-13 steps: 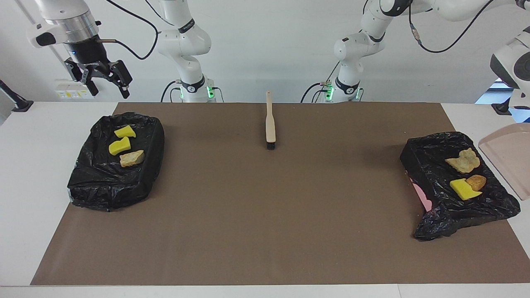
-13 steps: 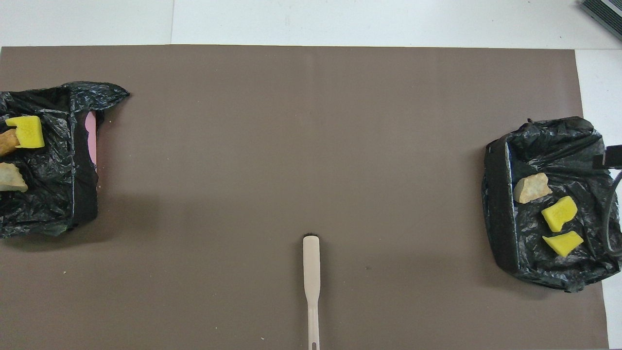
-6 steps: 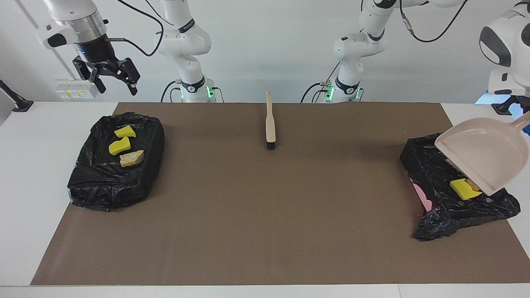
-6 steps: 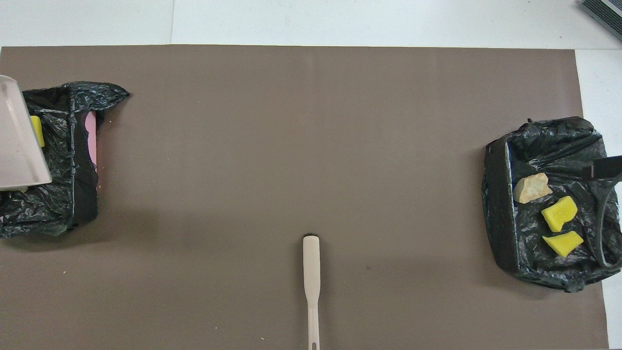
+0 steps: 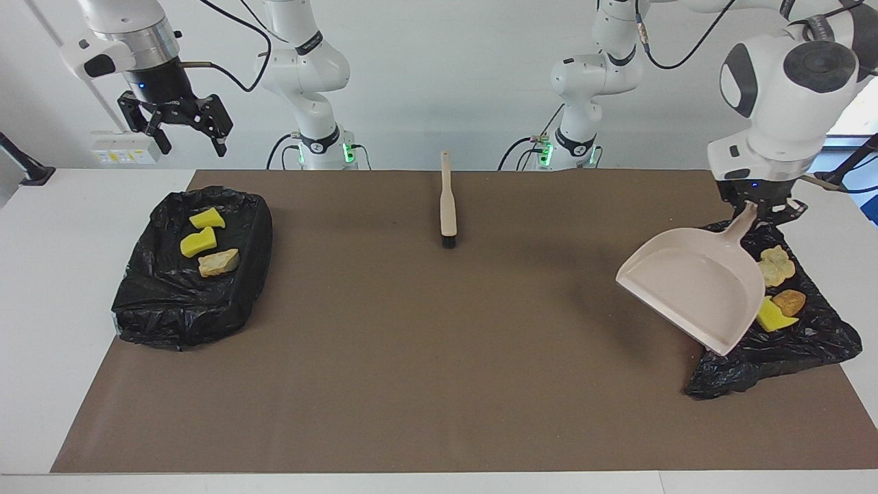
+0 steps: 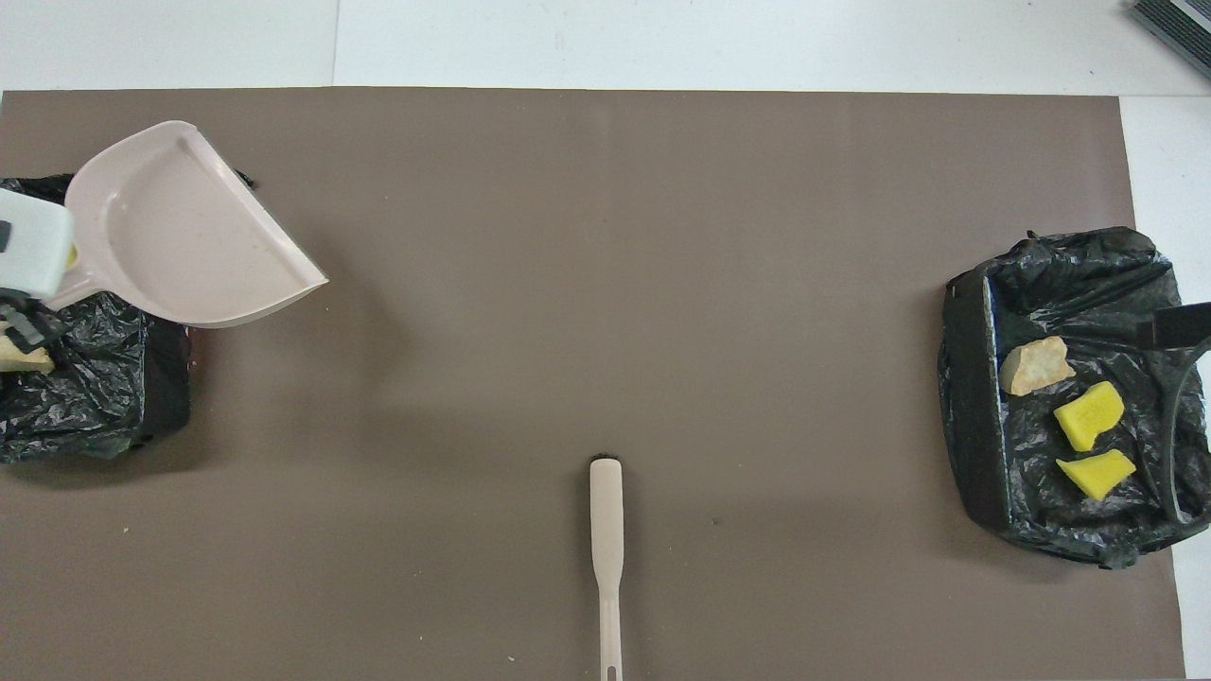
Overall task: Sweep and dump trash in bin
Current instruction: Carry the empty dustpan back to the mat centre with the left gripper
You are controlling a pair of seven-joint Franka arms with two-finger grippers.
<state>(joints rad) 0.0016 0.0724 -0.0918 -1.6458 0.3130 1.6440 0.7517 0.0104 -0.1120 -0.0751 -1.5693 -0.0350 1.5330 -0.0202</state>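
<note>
Six trash chunks [image 5: 208,242] already lie in the two bins [image 5: 192,295]; the left claw [image 5: 756,206] grips the emptied dustpan [image 5: 693,288], right claw [image 5: 180,134] wide, brush [image 5: 448,206] idle.

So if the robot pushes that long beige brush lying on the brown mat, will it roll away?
Probably not: the long beige brush looks flat, so it should slide or pivot. It seems stiff and likely light, with dark bristles at one end.

A plain white wall [image 5: 446,75] rises past the white table [image 5: 68,274]. A brown rectangular paper mat [image 5: 439,343] covers most of the tabletop. Light is even.
</note>
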